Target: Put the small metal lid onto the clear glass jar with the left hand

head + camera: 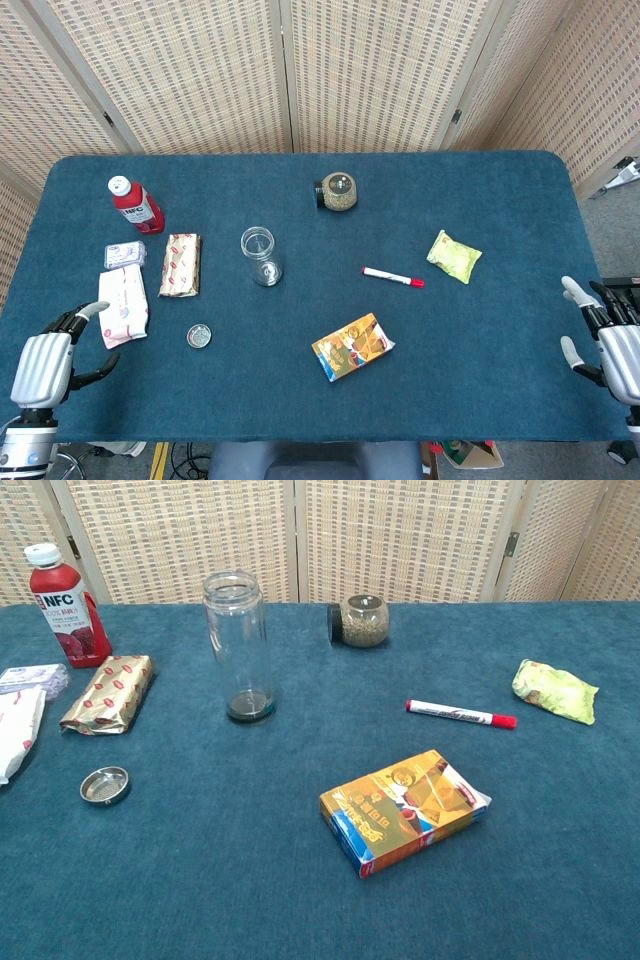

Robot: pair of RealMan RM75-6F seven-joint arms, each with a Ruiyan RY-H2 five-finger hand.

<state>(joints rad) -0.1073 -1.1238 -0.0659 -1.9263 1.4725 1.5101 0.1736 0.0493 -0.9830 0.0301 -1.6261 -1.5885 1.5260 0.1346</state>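
Note:
The small metal lid lies on the blue table, hollow side up, near the front left. The clear glass jar stands upright and uncovered, behind and to the right of the lid. My left hand hovers at the table's front left corner, fingers apart, holding nothing, well left of the lid. My right hand is at the front right edge, fingers spread and empty. Neither hand shows in the chest view.
Around the lid are a white packet, a gold-wrapped bar, a small pouch and a red juice bottle. Farther right lie a tipped seed jar, a red marker, a green packet and an orange box.

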